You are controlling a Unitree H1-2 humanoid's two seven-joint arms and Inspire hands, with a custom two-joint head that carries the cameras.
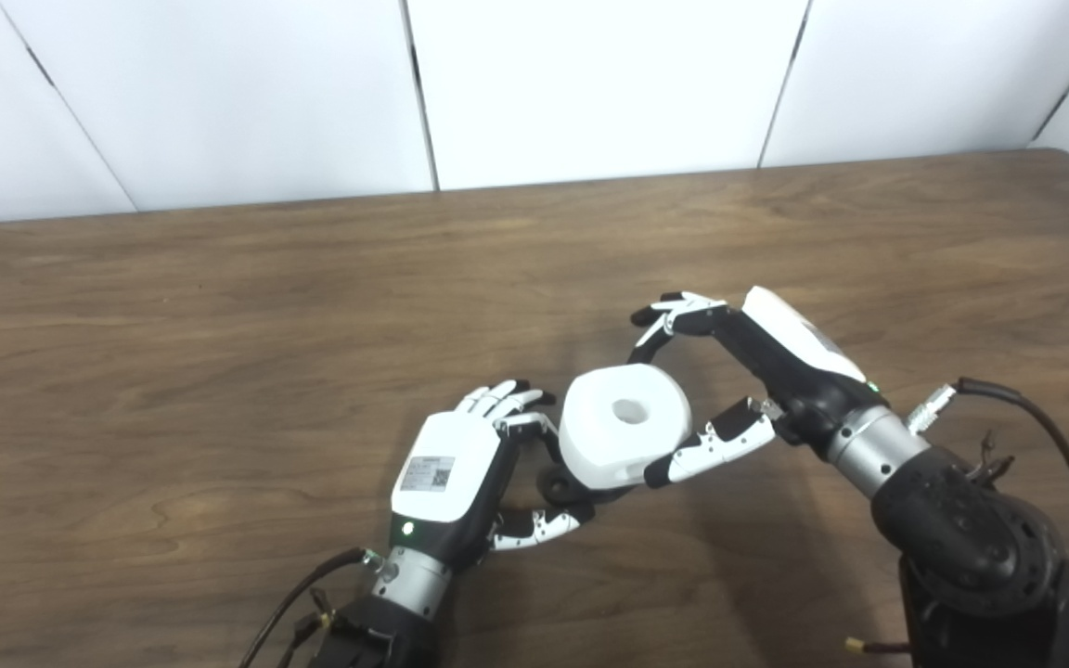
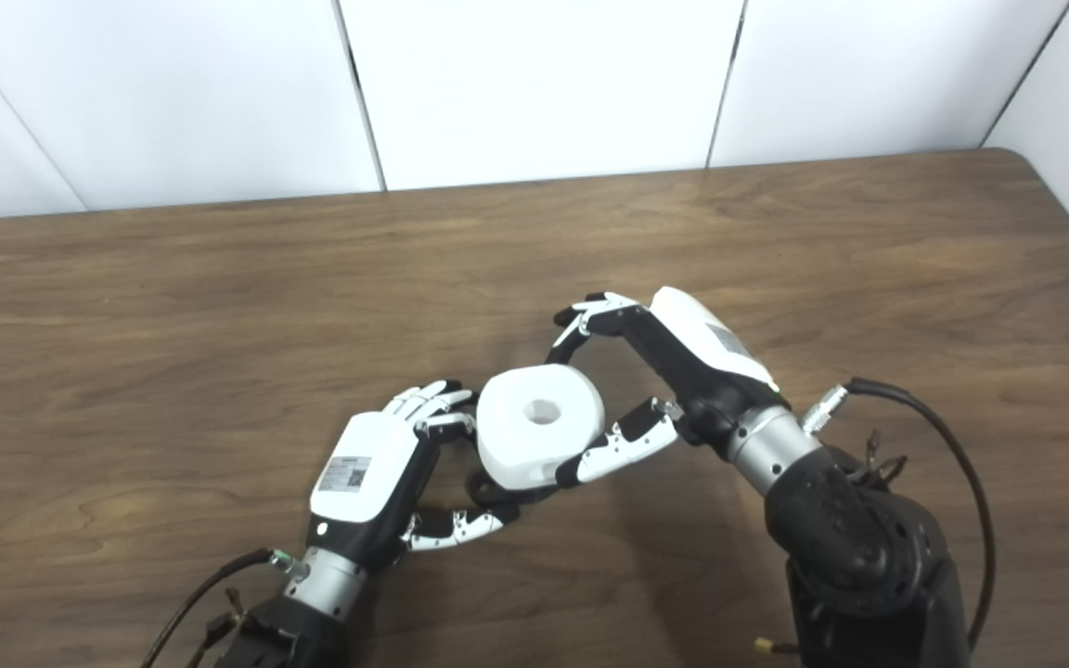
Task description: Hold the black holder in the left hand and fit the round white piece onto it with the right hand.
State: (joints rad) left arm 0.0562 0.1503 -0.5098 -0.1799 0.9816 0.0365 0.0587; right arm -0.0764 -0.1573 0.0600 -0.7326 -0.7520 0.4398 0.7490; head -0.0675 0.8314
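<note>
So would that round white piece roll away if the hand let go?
Probably not far: the round white piece has flattened sides and a flat top. It looks stiff, keeping its shape between the right hand's fingers. Its smooth surface may be slippery.

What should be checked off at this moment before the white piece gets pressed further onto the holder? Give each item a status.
1. Left hand closed on the black holder: ok, fingers and thumb wrap its dark base.
2. Right hand gripping the round white piece: ok, thumb in front, fingers curled over the far side.
3. White piece directly above the holder: ok, it covers most of it.
4. Piece level: not ok, it looks slightly tilted.
5. Centre hole lined up with the holder's post: cannot tell, the piece hides it.
6. Piece fully seated: cannot tell.
</note>
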